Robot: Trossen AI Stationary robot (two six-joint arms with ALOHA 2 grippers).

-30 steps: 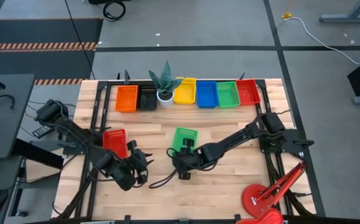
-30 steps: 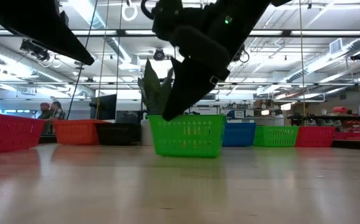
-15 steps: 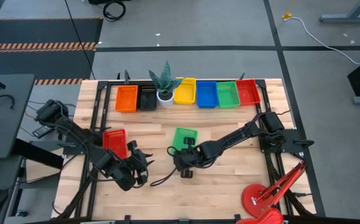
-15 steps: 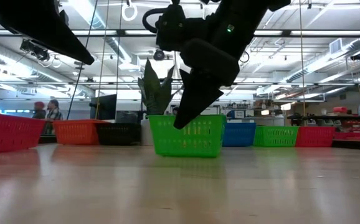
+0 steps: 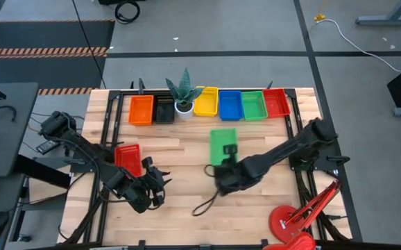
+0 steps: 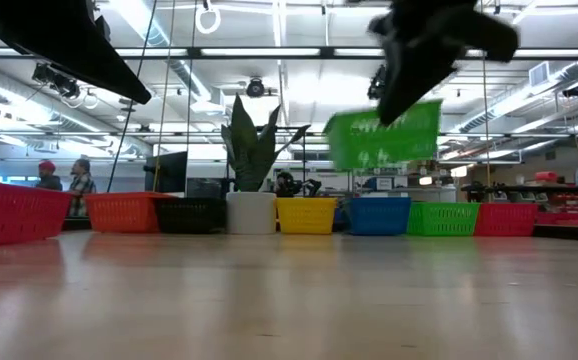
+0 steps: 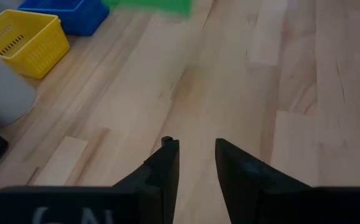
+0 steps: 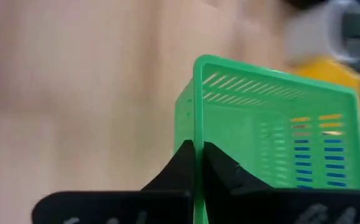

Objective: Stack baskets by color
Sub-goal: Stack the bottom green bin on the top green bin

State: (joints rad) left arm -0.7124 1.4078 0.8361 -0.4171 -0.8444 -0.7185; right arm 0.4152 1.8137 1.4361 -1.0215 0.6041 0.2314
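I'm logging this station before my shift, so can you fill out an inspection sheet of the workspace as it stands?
Surface: wooden table, bare at the front.
Job's things: orange, black, yellow, blue, green and red baskets in a back row; a red basket at left; a green basket lifted off the table.
Clutter: potted plant; red lamp.
Grippers: right gripper shut on the lifted basket's wall; left gripper open, holding nothing.
Cables: black cable under the right arm.
Surroundings: people far behind.

Held basket [image 5: 223, 144] hangs before the basket row [image 5: 211, 104]
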